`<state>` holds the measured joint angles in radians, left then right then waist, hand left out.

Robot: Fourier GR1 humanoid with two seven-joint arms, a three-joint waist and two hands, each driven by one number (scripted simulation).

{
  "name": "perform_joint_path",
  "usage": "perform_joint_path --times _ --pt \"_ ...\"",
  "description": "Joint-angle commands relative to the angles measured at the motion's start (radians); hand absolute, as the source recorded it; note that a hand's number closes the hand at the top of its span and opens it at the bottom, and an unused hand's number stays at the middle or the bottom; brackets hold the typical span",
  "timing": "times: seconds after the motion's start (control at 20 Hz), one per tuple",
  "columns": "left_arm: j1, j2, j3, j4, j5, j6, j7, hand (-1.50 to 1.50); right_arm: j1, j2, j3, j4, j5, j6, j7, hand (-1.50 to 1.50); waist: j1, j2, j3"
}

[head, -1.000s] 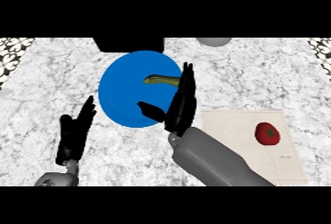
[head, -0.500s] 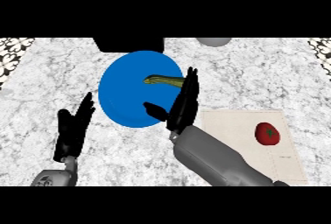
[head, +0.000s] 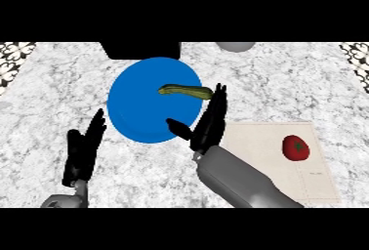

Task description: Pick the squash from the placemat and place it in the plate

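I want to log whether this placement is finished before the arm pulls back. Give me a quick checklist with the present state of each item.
1. Squash lies on the blue plate: ok.
2. Right robot hand open, holding nothing: ok.
3. Right robot hand apart from the squash: cannot tell, fingertips end right beside it.
4. Left robot hand open, beside the plate: ok.
5. Placemat holds only the tomato: ok.

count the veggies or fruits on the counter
2: a squash lying on the blue plate, and a red tomato on the placemat. None seems hidden.
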<state>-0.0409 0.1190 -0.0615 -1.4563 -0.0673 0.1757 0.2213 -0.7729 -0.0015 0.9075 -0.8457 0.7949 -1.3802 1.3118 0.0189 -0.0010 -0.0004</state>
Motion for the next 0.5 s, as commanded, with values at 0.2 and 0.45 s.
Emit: perform_joint_path --times 0.2,0.45 --pt "-0.024 0.005 0.027 0.001 0.001 -0.007 0.031 0.00 0.135 0.001 -0.073 -0.105 0.163 0.014 0.043 -1.50 -0.019 -0.003 0.000" --pt "0.065 0.022 0.017 -0.082 -0.003 -0.026 0.022 0.00 0.221 0.001 -0.118 -0.170 0.311 0.070 0.117 -1.50 -0.016 -0.007 0.000"
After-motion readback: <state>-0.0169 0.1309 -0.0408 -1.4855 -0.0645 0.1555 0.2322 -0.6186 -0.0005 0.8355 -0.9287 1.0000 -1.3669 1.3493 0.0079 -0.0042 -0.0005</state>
